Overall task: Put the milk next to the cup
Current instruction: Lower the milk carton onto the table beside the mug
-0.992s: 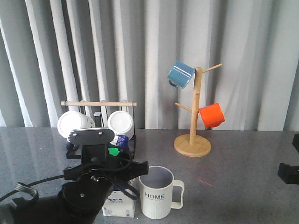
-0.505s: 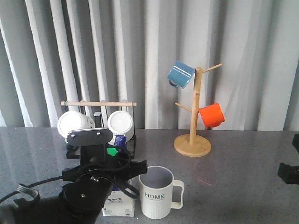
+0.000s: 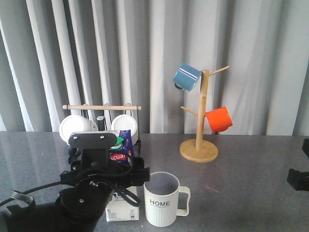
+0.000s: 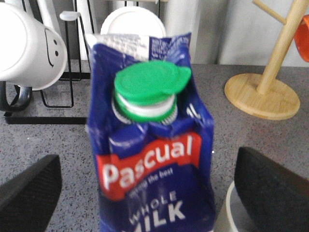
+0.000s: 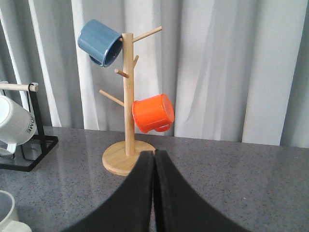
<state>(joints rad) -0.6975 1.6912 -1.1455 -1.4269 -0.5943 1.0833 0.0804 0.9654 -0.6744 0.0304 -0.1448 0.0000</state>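
The milk (image 3: 120,146) is a blue carton with a green cap and a red "Pascual" band. It is tipped back on the grey table, close to the left of the cup (image 3: 161,198), a white ribbed "HOME" mug. My left gripper (image 3: 108,175) is in front of the carton and hides its middle. In the left wrist view the milk (image 4: 154,159) fills the centre. My left gripper (image 4: 147,162) is open, its fingers (image 4: 29,193) wide on either side, clear of the carton. The cup's rim (image 4: 226,212) shows by the other finger. My right gripper (image 5: 154,159) is shut and empty.
A wooden mug tree (image 3: 199,151) with a blue mug (image 3: 186,77) and an orange mug (image 3: 218,119) stands behind the cup to the right. A black rack (image 3: 101,121) with white mugs stands behind the milk. Part of my right arm (image 3: 298,179) shows at the right edge.
My left gripper has opened from about half open to fully open. The carton's top and red band now show above the arm, where only the green cap showed before. The cup has not moved.
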